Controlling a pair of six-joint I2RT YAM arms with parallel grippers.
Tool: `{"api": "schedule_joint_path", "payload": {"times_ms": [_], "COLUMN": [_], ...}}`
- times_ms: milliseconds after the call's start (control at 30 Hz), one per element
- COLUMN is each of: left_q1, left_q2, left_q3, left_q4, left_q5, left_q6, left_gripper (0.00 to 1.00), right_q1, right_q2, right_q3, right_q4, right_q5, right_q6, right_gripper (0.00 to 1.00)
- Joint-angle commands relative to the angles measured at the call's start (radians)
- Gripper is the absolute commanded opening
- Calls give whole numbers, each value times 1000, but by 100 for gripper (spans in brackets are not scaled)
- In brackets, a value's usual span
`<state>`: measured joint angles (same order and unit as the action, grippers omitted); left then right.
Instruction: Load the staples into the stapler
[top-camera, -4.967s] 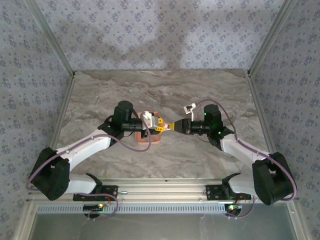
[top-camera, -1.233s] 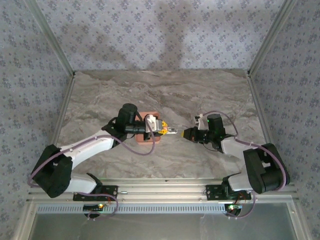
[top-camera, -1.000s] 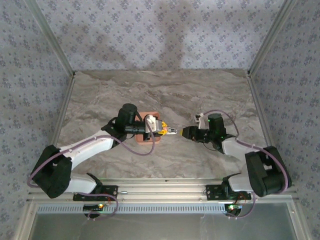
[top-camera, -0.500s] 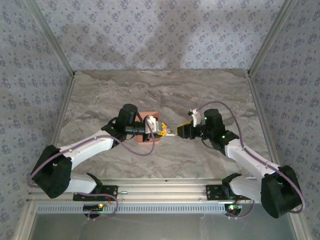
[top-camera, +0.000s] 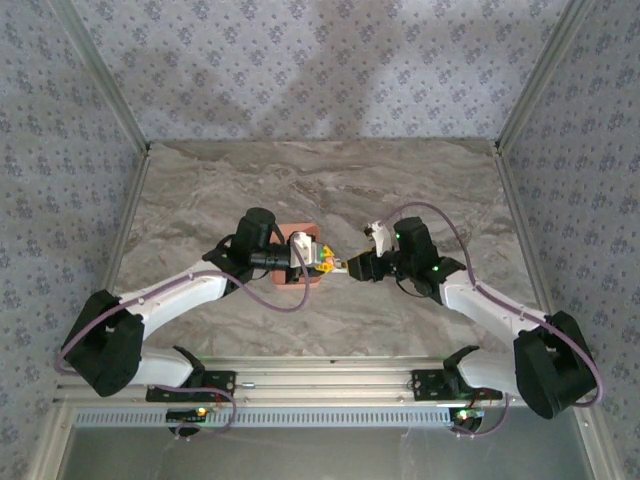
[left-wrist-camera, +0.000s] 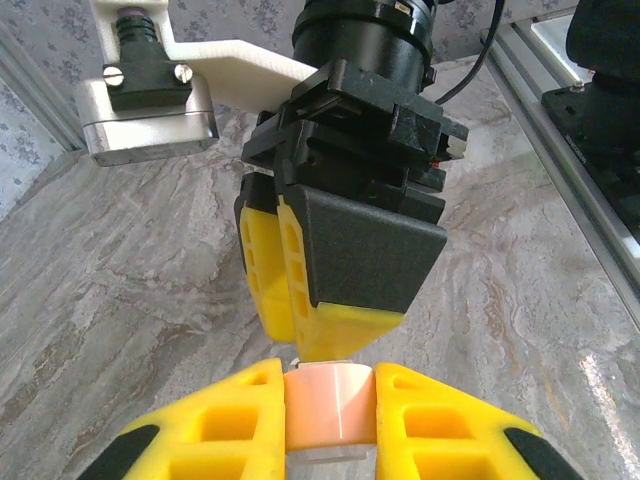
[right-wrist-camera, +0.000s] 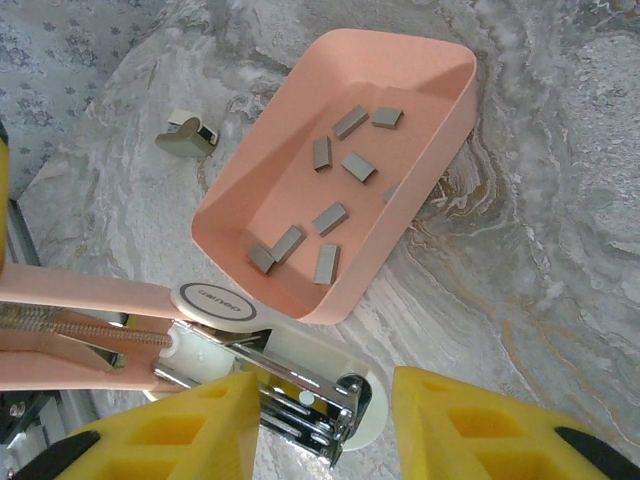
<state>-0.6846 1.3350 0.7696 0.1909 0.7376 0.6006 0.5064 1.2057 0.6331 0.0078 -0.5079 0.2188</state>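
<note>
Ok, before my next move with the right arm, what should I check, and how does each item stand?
1. The left end effector clamped on the stapler: ok.
2. Stapler open, with spring and metal channel exposed: ok.
3. The right end effector open: ok.
4. Right end effector carrying a staple strip: not ok, it holds nothing.
5. The staples lying loose in the tray: ok.
6. Channel already loaded: cannot tell.

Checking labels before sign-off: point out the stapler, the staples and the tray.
the stapler (right-wrist-camera: 295, 395): right wrist view, metal channel.
the staples (right-wrist-camera: 330, 217): right wrist view, middle strip.
the tray (right-wrist-camera: 440, 130): right wrist view, right wall.
</note>
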Motion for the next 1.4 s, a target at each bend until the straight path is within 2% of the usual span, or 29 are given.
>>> {"api": "schedule_joint_path", "payload": {"times_ms": [0,233,500,900,1167,1300,1367], "left_q1": [2,2,2,2,2,2,2], "left_q2": [-11,-10,-3,1,0,1,1], "left_q3": [33,32,39,36,39,41,40], "left_q4": [40,70,77,62,41,39,37], "left_q5": [44,52,62,44,43,45,47], "left_q6": [-4,-19,-24,-18,-4,-3,-2], "left_gripper": [19,18,18,18,18,19,19], "right_q1": [2,3,5,0,1,9,15], "right_q2": [13,51,60,-96,-245,-279,-280], "right_q3": [17,-18,-21,-87,-142,-147,-139], "right_q4": [8,61,93,128,154,152,144], "right_q5": [12,8,1,63,100,102,111], "right_q6": [7,37,47,-35,-198,-299,-323], "right_gripper": [38,32,33,43,53,61,62]}}
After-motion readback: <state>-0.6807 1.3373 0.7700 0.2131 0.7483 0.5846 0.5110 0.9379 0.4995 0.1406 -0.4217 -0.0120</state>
